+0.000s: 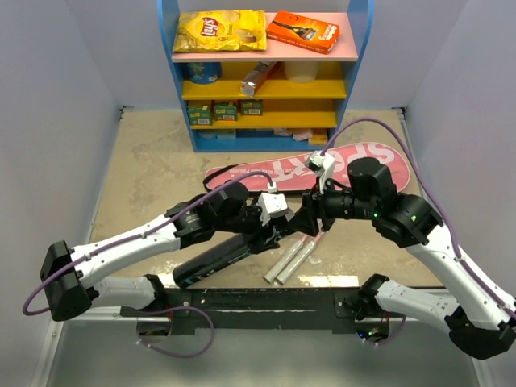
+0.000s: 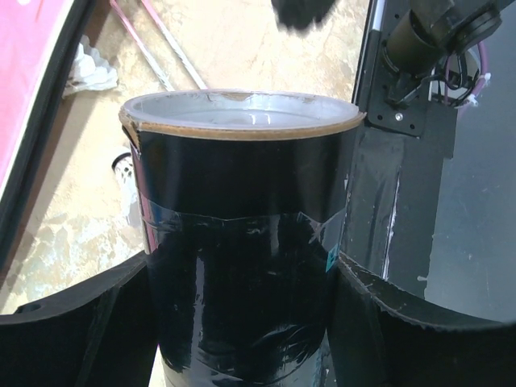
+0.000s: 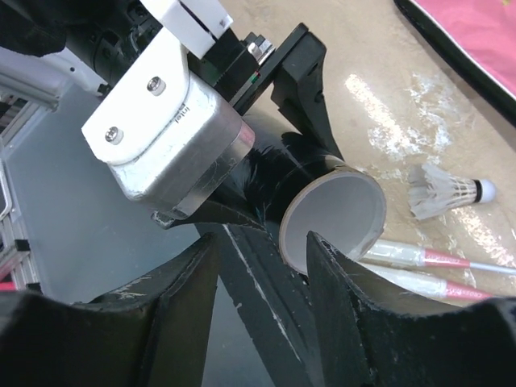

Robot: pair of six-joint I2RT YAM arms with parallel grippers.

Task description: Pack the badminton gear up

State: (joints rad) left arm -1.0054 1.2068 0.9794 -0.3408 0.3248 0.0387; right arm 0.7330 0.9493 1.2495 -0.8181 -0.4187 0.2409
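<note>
My left gripper point(image 1: 270, 227) is shut on the long black tube point(image 1: 214, 262) near its open end and holds it tilted over the table's near part. In the left wrist view the tube point(image 2: 242, 218) fills the space between the fingers, white inside. My right gripper point(image 3: 262, 258) is open and empty, just in front of the tube's mouth point(image 3: 339, 214). A white shuttlecock point(image 3: 443, 191) lies on the table beside two white racket handles point(image 3: 419, 260); the handles also show in the top view point(image 1: 292, 256). The pink bag lettered SPORT point(image 1: 339, 165) lies behind both grippers.
A blue shelf unit point(image 1: 266, 76) stands at the back, with a yellow crisp packet point(image 1: 219, 31) and an orange box point(image 1: 303, 31) on top. A black rail point(image 1: 266, 300) runs along the near edge. Walls close in left and right.
</note>
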